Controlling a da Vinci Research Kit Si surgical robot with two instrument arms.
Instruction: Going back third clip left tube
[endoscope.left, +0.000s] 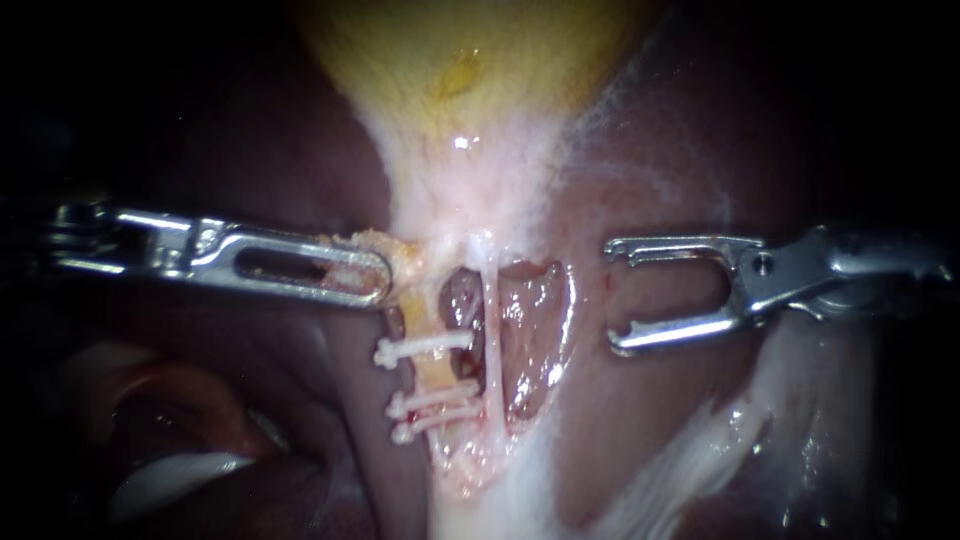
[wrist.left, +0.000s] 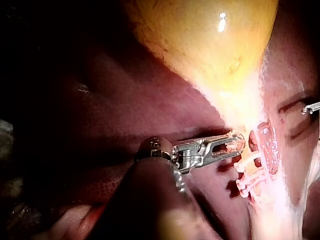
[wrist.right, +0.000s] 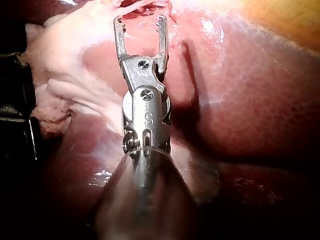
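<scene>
- Endoscope view: the yellow gallbladder narrows to a pale neck, with dark red liver on both sides.
- Below the neck runs the left tube, yellowish. It is crossed by three white clips, one higher and two close together lower down.
- Just beside it is the right tube, thin, whitish and bare.
- The left instrument has its jaws closed on fatty tissue at the neck, just above the top clip.
- The right instrument is well apart from the tubes. Its jaws are spread wide and empty over the liver.
- Left wrist view: the left instrument clamps that tissue. The clips lie just ahead of and beside its jaws. Only the right instrument's tip shows, far beyond them.
- Right wrist view: the right instrument holds nothing, and a clear gap shows between its hooked jaw tips. Glistening liver lies beneath it.
- Judgement: all three clips look seated, so what remains is to retreat.
- The hooked open tips could scrape or snag the liver if they are drawn back low.
- A harder pull by the left instrument could tear the gripped tissue or strain the clipped tube and loosen a clip.
</scene>
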